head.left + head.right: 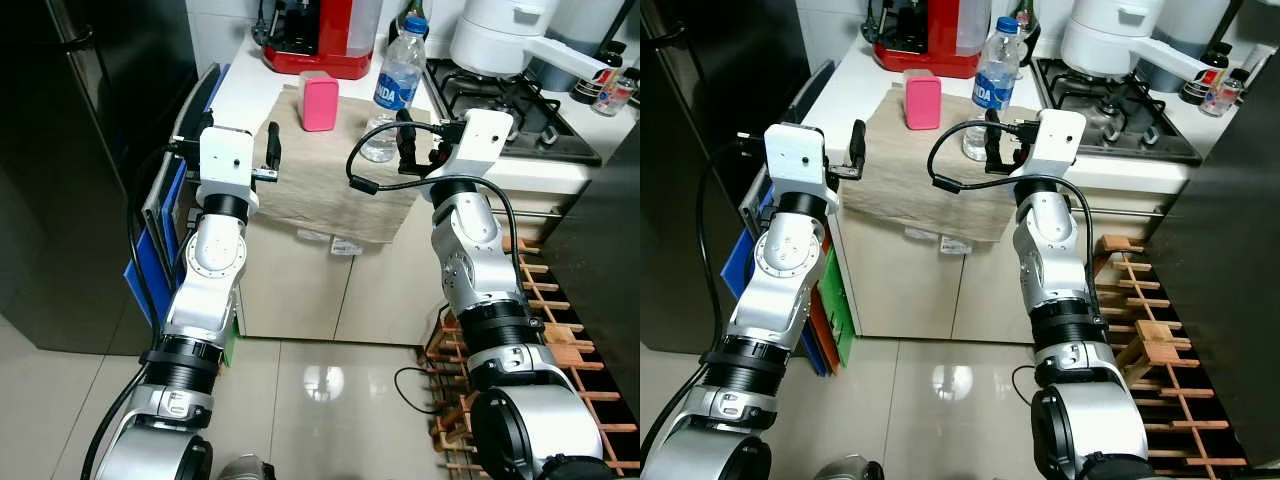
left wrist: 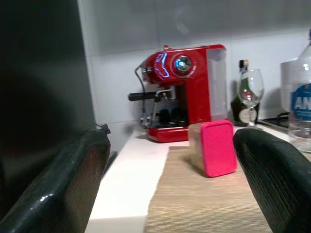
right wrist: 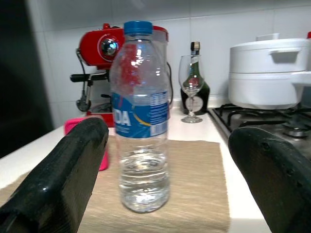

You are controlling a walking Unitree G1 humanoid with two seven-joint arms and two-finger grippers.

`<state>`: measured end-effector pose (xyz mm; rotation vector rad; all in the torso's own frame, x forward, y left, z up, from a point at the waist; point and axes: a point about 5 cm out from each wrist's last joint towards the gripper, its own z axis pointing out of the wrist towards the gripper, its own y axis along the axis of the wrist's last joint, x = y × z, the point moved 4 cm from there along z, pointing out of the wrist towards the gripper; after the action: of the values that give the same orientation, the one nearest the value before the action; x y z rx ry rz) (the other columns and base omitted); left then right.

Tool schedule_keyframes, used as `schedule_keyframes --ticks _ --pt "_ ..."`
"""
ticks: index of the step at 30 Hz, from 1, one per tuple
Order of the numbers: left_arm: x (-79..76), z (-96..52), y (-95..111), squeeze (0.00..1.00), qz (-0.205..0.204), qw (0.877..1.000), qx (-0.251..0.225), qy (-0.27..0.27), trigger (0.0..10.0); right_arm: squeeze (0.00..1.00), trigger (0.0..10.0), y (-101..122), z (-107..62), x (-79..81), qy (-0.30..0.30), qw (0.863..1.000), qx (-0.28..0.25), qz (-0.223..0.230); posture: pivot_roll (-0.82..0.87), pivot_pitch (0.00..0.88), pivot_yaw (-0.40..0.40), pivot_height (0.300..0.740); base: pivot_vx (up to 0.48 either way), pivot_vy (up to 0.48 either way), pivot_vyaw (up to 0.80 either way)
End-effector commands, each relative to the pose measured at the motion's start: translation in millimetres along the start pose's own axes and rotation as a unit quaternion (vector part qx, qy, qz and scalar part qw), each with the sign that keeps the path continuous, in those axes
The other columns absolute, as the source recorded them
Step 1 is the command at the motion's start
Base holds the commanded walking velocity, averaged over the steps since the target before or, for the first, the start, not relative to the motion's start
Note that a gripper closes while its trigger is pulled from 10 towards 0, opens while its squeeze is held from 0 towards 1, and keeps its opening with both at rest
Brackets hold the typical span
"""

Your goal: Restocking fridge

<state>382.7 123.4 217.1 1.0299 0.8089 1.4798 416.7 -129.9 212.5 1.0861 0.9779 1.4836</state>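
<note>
My right gripper (image 3: 160, 145), fingers spread wide, raised at the counter edge with the clear plastic water bottle with a blue cap and blue label (image 3: 140, 116) standing upright straight ahead between the two black fingers (image 3: 63, 170), not yet touched. My left gripper (image 2: 170, 160), likewise wide apart, faces the pink rounded box-shaped container (image 2: 214, 148), which stands a little ahead and toward its right finger. Both items rest on a beige ribbed cloth mat (image 1: 330, 180) that drapes over the counter front. Beyond them: a glossy red espresso machine (image 2: 187, 90), a stemmed wine glass (image 3: 191, 82), a dark glass bottle (image 3: 197, 63) and, to the right, a white lidded pot (image 3: 269, 73) on a black gas hob (image 1: 510, 105). The dark fridge (image 1: 80, 110) stands to the left of my left arm. The step in hand appears to be grasping the bottle: advance level until the fingers flank the label band, then close gently, since thin, smooth, partly filled plastic may buckle or tip; the loose cloth beneath may slide
</note>
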Motion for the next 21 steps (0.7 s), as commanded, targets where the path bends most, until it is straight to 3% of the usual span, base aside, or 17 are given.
schedule_keyframes --ticks 1,6,10,16,21 --pt "-4.0 2.8 9.0 0.00 -0.013 1.000 -0.012 -0.010 10.0 0.45 10.0 4.8 0.7 -0.2 0.000 1.000 -0.008 -0.013 -0.03 0.000 -0.028 0.740 0.000 0.000 0.00" --pt "-6.1 -0.1 8.4 0.00 -0.048 0.998 -0.012 -0.023 10.0 0.45 10.0 13.2 2.4 11.4 0.024 0.999 -0.024 -0.039 -0.03 0.000 -0.028 0.740 0.000 0.000 0.00" --pt "-5.8 -0.4 13.4 0.00 -0.051 0.998 -0.024 -0.024 10.0 0.45 10.0 27.9 7.7 17.2 0.034 0.998 -0.043 -0.037 -0.04 0.000 -0.028 0.740 0.432 0.000 0.00" --pt "-1.2 -1.0 21.7 0.00 -0.053 0.997 -0.047 -0.014 10.0 0.45 10.0 76.5 17.1 35.3 0.070 0.991 -0.111 -0.035 -0.04 0.000 -0.032 0.740 0.460 0.000 0.00" --pt "-1.2 -1.0 24.4 0.00 -0.050 0.997 -0.052 -0.015 10.0 0.45 10.0 94.6 19.4 43.4 0.086 0.987 -0.136 -0.023 -0.03 0.000 -0.035 0.740 0.452 0.000 0.00"
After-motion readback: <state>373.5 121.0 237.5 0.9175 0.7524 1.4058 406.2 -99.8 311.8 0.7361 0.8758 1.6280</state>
